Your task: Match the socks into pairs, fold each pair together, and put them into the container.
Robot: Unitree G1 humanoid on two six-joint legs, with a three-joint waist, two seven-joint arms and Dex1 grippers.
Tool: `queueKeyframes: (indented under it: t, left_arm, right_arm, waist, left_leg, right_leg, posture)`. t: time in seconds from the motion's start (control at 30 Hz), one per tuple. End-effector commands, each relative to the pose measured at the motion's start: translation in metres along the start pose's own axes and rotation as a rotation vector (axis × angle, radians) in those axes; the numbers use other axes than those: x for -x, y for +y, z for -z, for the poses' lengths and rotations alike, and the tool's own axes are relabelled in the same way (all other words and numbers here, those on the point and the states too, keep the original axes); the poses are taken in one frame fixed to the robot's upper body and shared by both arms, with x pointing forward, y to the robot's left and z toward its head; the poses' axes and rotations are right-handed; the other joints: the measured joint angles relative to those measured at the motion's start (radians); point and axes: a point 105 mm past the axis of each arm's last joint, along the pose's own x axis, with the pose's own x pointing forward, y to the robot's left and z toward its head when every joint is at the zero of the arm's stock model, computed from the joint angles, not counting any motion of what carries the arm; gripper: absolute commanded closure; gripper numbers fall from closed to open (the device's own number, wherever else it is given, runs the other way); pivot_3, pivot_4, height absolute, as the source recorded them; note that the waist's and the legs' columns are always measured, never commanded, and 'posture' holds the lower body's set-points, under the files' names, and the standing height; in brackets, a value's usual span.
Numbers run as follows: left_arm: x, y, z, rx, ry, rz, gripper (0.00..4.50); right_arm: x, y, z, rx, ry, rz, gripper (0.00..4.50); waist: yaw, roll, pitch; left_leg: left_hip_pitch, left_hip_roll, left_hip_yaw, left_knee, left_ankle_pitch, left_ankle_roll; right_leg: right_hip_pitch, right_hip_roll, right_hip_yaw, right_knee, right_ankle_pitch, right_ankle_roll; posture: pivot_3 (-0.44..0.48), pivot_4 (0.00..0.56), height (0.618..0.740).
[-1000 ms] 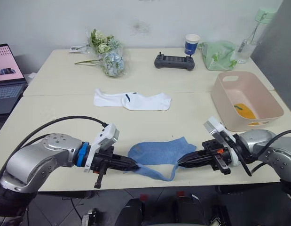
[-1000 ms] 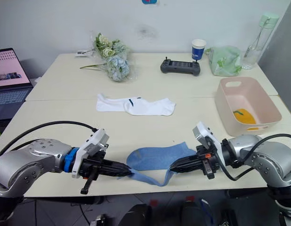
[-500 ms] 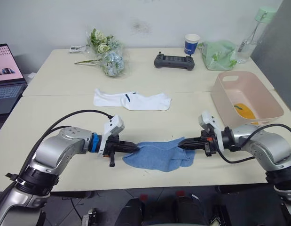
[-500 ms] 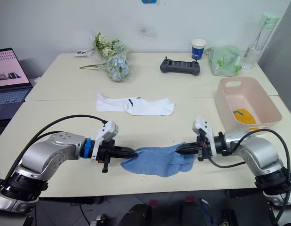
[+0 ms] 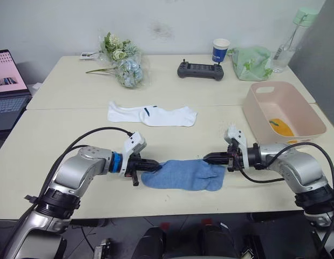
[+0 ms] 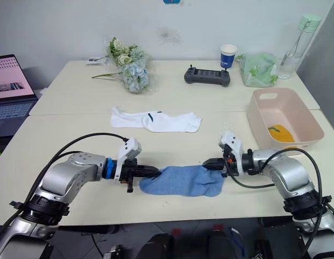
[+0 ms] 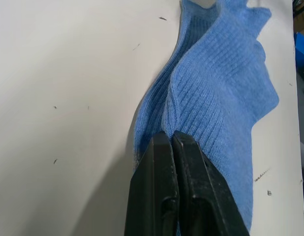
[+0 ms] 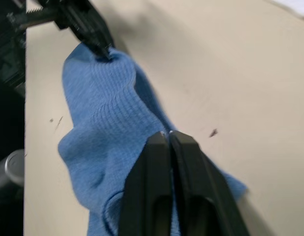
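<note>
Socks: two blue [image 5: 181,175] pinched, two white [image 5: 151,114]

Light blue socks [image 5: 183,175], white socks [image 5: 150,115], pale pink container [image 5: 308,115]

left gripper [image 5: 154,167], right gripper [image 5: 206,158], jaws clamped

A bouquet [image 5: 122,60], black controller [image 5: 199,70], paper cup [image 5: 220,50], green bag [image 5: 251,62] and perhaps a bottle [image 5: 292,35] line the table's [image 5: 64,129] far edge.
</note>
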Motion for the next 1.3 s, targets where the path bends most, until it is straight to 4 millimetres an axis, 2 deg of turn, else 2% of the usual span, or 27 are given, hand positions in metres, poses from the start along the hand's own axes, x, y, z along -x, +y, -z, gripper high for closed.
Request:
queueKeyframes:
  t: [0.03,0.1,0.2,0.33,0.43,0.63,0.73,0.83,1.0,1.3]
  left_arm:
    - [0.003,0.001,-0.008,-0.041,-0.023,-0.014,4.5]
    - [0.003,0.001,-0.008,-0.042,-0.023,-0.012,4.5]
    - [0.003,0.001,-0.009,-0.053,-0.026,-0.015,4.5]
    - [0.003,0.001,-0.01,-0.059,-0.024,-0.011,4.5]
    - [0.003,0.001,-0.011,-0.061,-0.023,-0.009,4.5]
    - [0.003,0.002,-0.012,-0.067,-0.019,-0.008,4.5]
    - [0.003,0.002,-0.012,-0.069,-0.018,-0.006,4.5]
    - [0.002,0.002,-0.012,-0.07,-0.016,-0.004,4.5]
    - [0.002,0.0,-0.01,-0.074,-0.005,0.009,4.5]
    - [0.002,-0.003,-0.008,-0.073,0.001,0.023,4.5]
  right_arm:
    - [0.012,-0.003,-0.017,-0.001,-0.05,0.025,2.78]
    - [0.016,0.0,-0.018,-0.035,-0.053,0.013,2.12]
    - [0.021,0.022,-0.007,-0.079,0.002,-0.079,2.12]
    - [0.021,0.035,0.002,-0.071,0.04,-0.114,2.12]
    - [0.019,0.039,0.009,-0.049,0.062,-0.112,2.12]
    - [0.015,0.033,0.031,0.007,0.124,-0.069,2.12]
    - [0.014,0.031,0.031,0.013,0.111,-0.064,2.12]
    - [0.012,0.029,0.028,0.022,0.093,-0.057,2.73]
    - [0.013,0.03,0.025,0.006,0.078,-0.07,4.46]
    - [0.037,0.044,0.005,-0.223,0.031,-0.209,4.49]
  waist:
    - [0.0,0.0,0.0]
    - [0.0,0.0,0.0]
    - [0.0,0.0,0.0]
    - [0.0,0.0,0.0]
    - [0.0,0.0,0.0]
    - [0.0,0.0,0.0]
    - [0.0,0.0,0.0]
    - [0.0,0.0,0.0]
    - [0.0,0.0,0.0]
    - [0.001,0.0,0.0]
  left_leg:
    - [0.0,0.0,0.0,0.0,0.0,0.0]
    - [0.0,0.0,0.0,0.0,0.0,0.0]
    - [0.0,0.0,0.0,0.0,0.0,0.0]
    - [0.0,0.0,0.0,0.0,0.0,0.0]
    - [0.0,0.0,0.0,0.0,0.0,0.0]
    - [0.0,0.0,0.0,0.0,0.0,0.0]
    - [0.0,0.0,0.0,0.0,0.0,0.0]
    - [0.0,0.0,0.0,0.0,0.0,0.0]
    - [0.0,0.0,0.0,0.0,0.0,0.0]
    - [0.0,0.0,0.0,0.0,0.0,0.0]
  right_leg:
    - [0.0,0.0,0.0,0.0,0.0,0.0]
    - [0.0,0.0,0.0,0.0,0.0,0.0]
    - [0.0,0.0,0.0,0.0,0.0,0.0]
    - [0.0,0.0,0.0,0.0,0.0,0.0]
    - [0.0,0.0,0.0,0.0,0.0,0.0]
    - [0.0,0.0,0.0,0.0,0.0,0.0]
    - [0.0,0.0,0.0,0.0,0.0,0.0]
    - [0.0,0.0,0.0,0.0,0.0,0.0]
    - [0.0,0.0,0.0,0.0,0.0,0.0]
    - [0.0,0.0,0.0,0.0,0.0,0.0]
  posture:
    - [0.0,0.15,0.74]
    - [0.0,0.15,0.74]
    - [0.0,0.15,0.74]
    - [0.0,0.15,0.74]
    - [0.0,0.15,0.74]
    - [0.0,0.15,0.74]
    - [0.0,0.15,0.74]
    - [0.0,0.15,0.74]
    - [0.0,0.15,0.74]
    - [0.0,0.15,0.74]
